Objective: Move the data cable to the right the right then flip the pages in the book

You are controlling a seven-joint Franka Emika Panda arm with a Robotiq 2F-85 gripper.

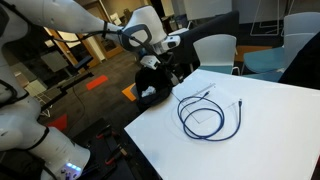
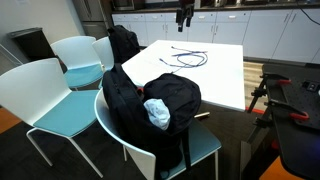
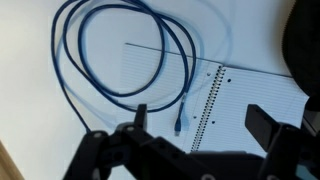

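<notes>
Here the gripper (image 3: 200, 122) hangs above the white table (image 1: 265, 130), and the wrist view shows its two dark fingers (image 3: 140, 118) spread wide apart with nothing between them. It touches neither the cable nor the book. The data cable (image 3: 110, 50) lies on the table in loose round blue loops. One small plug end points down close beside the spiral binding of the book (image 3: 250, 100). The book lies flat and open, its lined white pages facing up, and part of the cable's loops rests across the page on the near side of the binding. In both exterior views the cable shows as a dark coil near the middle of the tabletop, while the book shows only faintly against the table in the first and is hard to make out in the second. A black bag (image 2: 150, 105) sits on a teal chair (image 2: 205, 145) at the table's edge.
</notes>
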